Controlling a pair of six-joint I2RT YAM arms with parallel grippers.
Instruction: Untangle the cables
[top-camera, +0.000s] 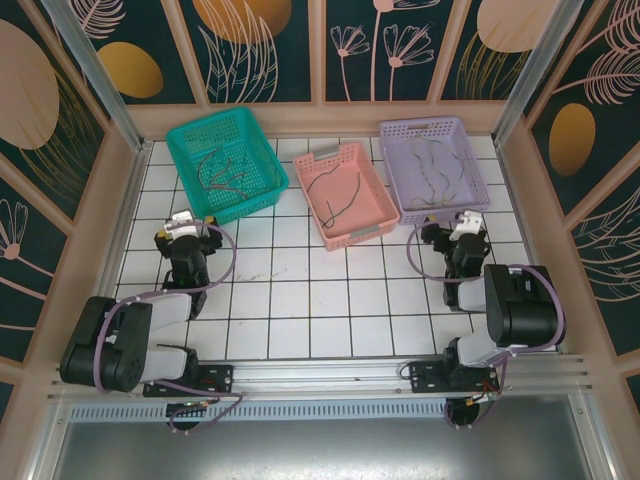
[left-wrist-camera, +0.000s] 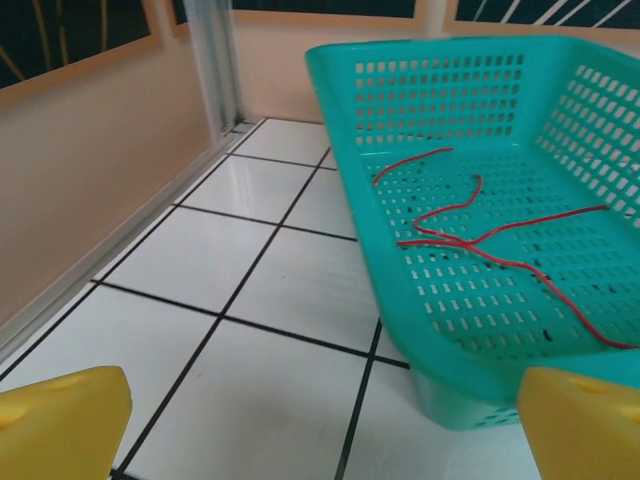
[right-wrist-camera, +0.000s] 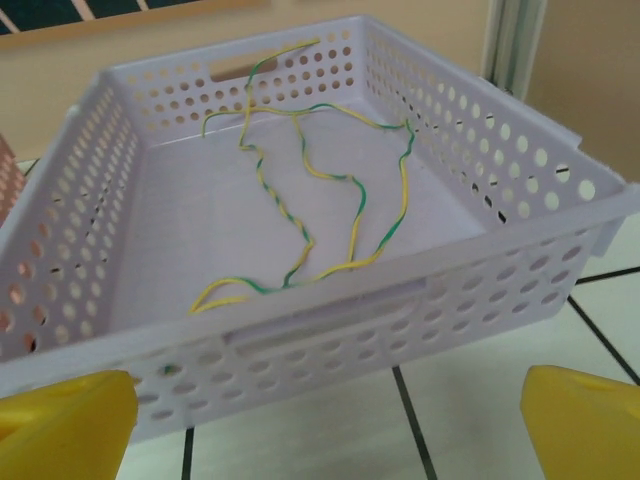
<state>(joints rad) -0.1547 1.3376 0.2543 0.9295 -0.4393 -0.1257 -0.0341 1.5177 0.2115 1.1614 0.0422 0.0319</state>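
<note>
A: Where are the cables?

B: Sorted by colour, it seems. The red cables (left-wrist-camera: 470, 235) lie in the teal basket (left-wrist-camera: 440, 90). The green-and-yellow cables (right-wrist-camera: 305, 235) are in the lilac basket (right-wrist-camera: 400, 310), and a dark cable (top-camera: 340, 200) is in the pink basket (top-camera: 308, 195) between them.

A: And the arms?

B: The left tool (left-wrist-camera: 320, 430) hovers low over the counter (top-camera: 300, 290), just in front of the teal basket, with its fingers spread wide and grasping nothing. The right tool (right-wrist-camera: 320, 430) sits likewise in front of the lilac basket, released and empty.

A: So what could go wrong?

B: Three things, I'd say. Both tools appear about level with the basket walls, so a straight reach forward could ram the front wall and shove a light basket across the tiles. The wires lie flat on the basket floors, the teal one perforated, so a fingertip might catch in a hole or close on nothing. And the green-and-yellow cables cross each other, as the red ones do. Pulling one would likely drag its partner along and tighten the snarl.
</note>
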